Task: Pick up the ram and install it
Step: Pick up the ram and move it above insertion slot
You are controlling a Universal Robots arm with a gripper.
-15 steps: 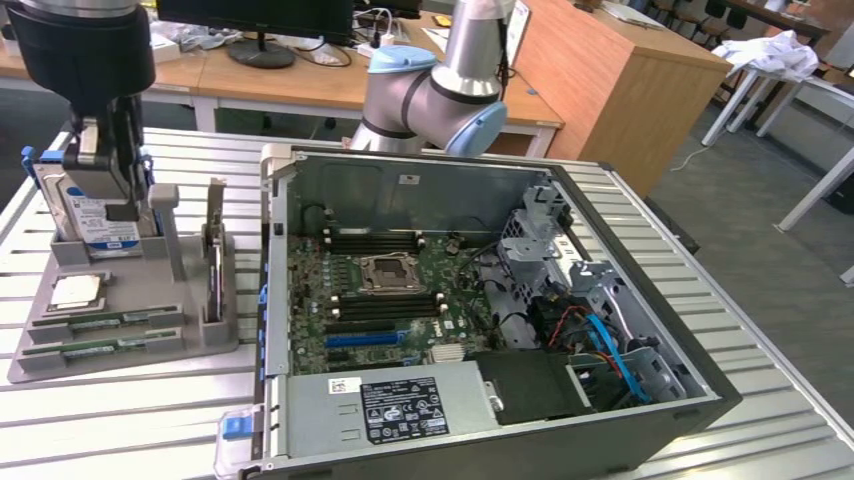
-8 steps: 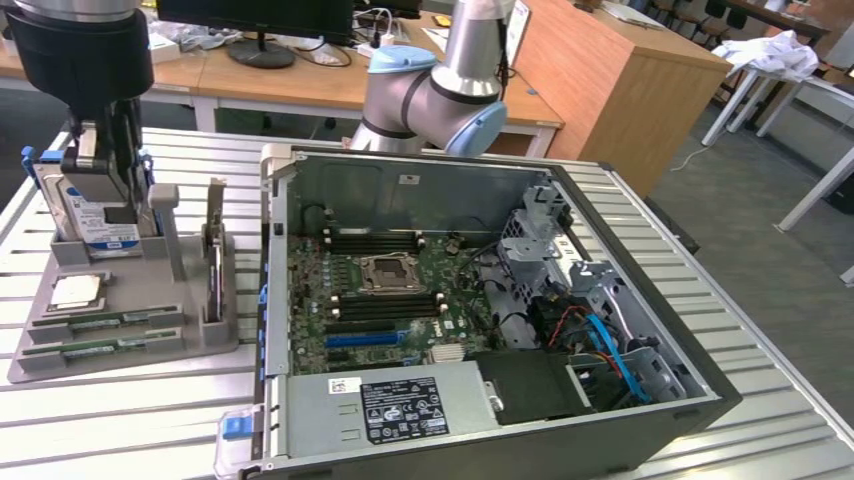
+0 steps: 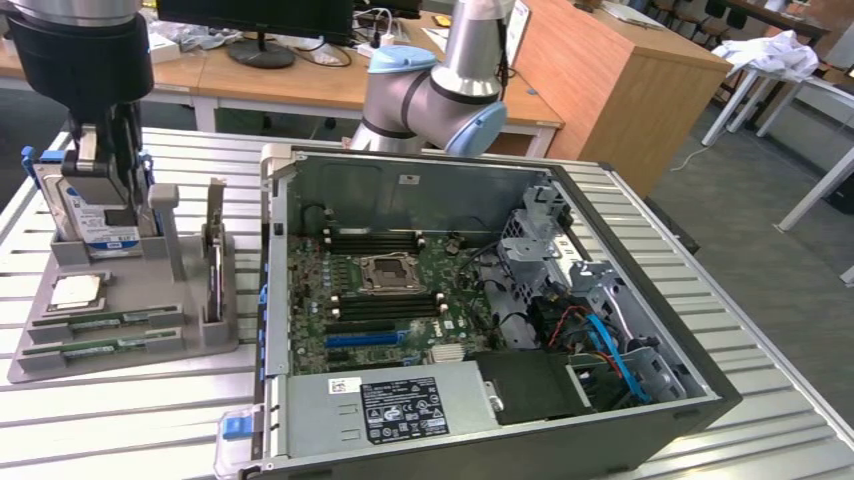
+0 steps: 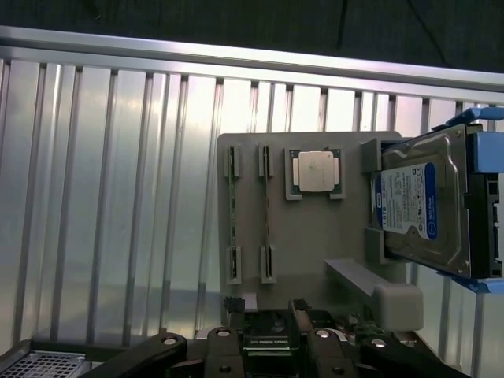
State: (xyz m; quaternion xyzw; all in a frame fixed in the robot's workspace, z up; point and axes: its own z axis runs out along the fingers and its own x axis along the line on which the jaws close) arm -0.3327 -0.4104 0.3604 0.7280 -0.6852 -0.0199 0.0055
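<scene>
On the slatted metal surface (image 3: 134, 425), toward the exterior view's left: grey holder (image 3: 160, 330) carrying hard drive (image 3: 100, 215), CPU (image 3: 76, 290) and two ram sticks. Ram (image 3: 100, 321) stands on edge in its clips just beside the CPU. Second ram (image 3: 91, 347) lies parallel, one row further from the drive. Neither is touched. Hard drive stands on edge at the holder's end away from the sticks, blue label showing.

End effector (image 3: 114, 185) hangs over the hard drive, fingers part open, nothing between them. It is apart from both sticks; the nearest thing is the drive.

Wrist view, looking down on the same holder (image 4: 315, 244): ram (image 4: 268, 213) and second ram (image 4: 233, 213) show as thin strips clipped at both ends. CPU (image 4: 313, 172) sits between them and the hard drive (image 4: 425, 205). End effector (image 4: 264, 315) fingers are dark, apart and empty.

Open case (image 3: 400, 190) sits beside the holder on the exterior view's right, motherboard (image 3: 387, 290) exposed. Memory slots (image 3: 380, 240) run on either side of the socket (image 3: 387, 270). Arm (image 3: 441, 90) rises behind the case.
</scene>
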